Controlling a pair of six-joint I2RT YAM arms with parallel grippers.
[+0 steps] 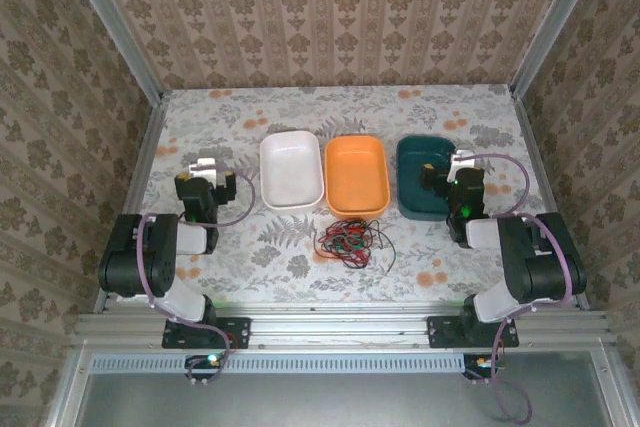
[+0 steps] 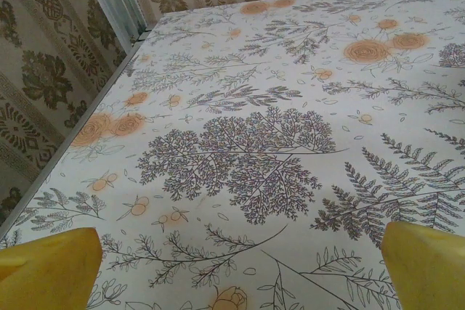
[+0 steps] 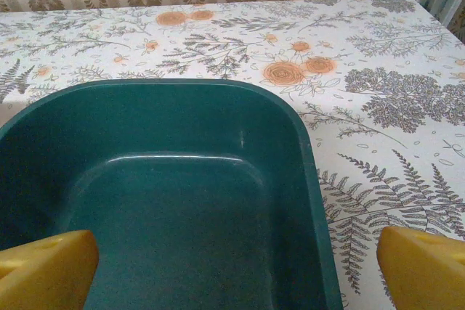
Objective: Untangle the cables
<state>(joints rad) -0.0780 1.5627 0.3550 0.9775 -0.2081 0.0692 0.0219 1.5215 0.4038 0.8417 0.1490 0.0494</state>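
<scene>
Operator: Where are the cables?

Spotter: You have the cables point(image 1: 350, 240) in one tangled heap of red, green and black strands. They lie on the surface point(image 1: 240, 247) at its near middle, just in front of the orange tray point(image 1: 356, 176). Both of your tools are well apart from the heap.

Operator: And the left tool?

Spotter: Your left tool point(image 1: 205, 167) sits over the left part of the surface, to the left of the white tray point(image 1: 291, 169). In its wrist camera you see the yellow fingertips point(image 2: 47, 270) at the two bottom corners. They are spread wide and hold nothing, with flowered surface between them.

Operator: The right one?

Spotter: Your right tool point(image 1: 461, 162) hangs at the right edge of the dark green tray point(image 3: 182, 194), which stands to the right of the orange tray. The right tool's fingertips point(image 3: 43, 270) are spread just as wide and grip nothing. Between them you look down into the tray's bare inside.
</scene>
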